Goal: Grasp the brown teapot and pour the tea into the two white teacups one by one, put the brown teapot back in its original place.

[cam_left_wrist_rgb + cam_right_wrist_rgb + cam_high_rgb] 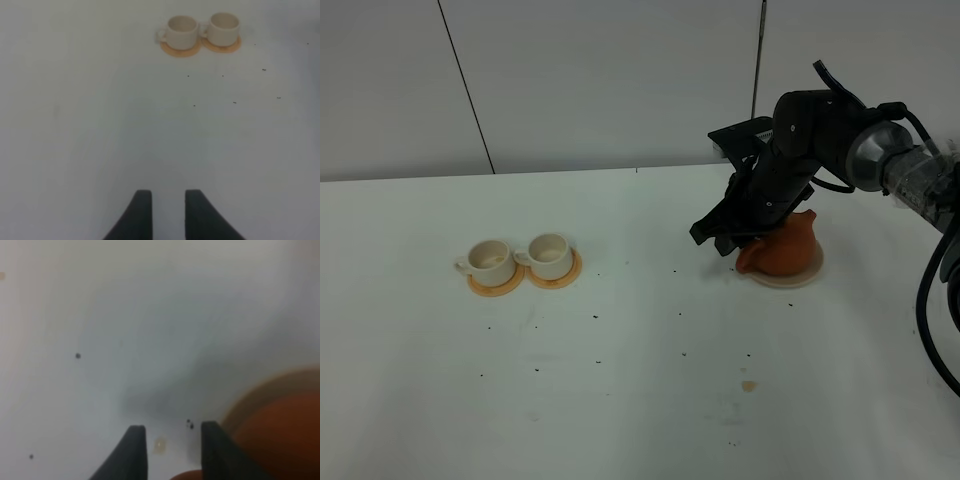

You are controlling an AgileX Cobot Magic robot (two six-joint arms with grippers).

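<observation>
Right gripper (pixel 168 455) is down at the brown teapot (pixel 788 250), on the side facing the cups. In your right wrist view the fingers (pixel 132 452) stand partly apart with bare bench (pixel 640 400) showing through the gap. A sliver of reddish-brown sits between them at the frame edge and the pot's body is blurred just beside one finger. I can't tell from this whether it's clamped on the handle or just straddling it, so don't count it as a confirmed grip.

The teapot sits on the pale saucer (pixel 812 272), right side of the bench from the high camera. It looks seated on the saucer, but the arm hides much of its top and near side, so I can't call the lid or spout direction.

Left gripper (pixel 167 217) isn't visible in the high view. Your left wrist view shows its fingers a narrow gap apart with nothing in them, over bare bench and facing the cups.

The two white teacups are on the left side of the bench, well apart from the teapot. The left cup (pixel 490 259) and the right cup (pixel 550 255) stand upright side by side, just about touching. Each is on its own orange coaster (pixel 496 290), and the two coasters touch at the rims.

Dark specks (pixel 595 317) are scattered over the bench, plus a small tan spot (pixel 748 385) nearer the front edge.
</observation>
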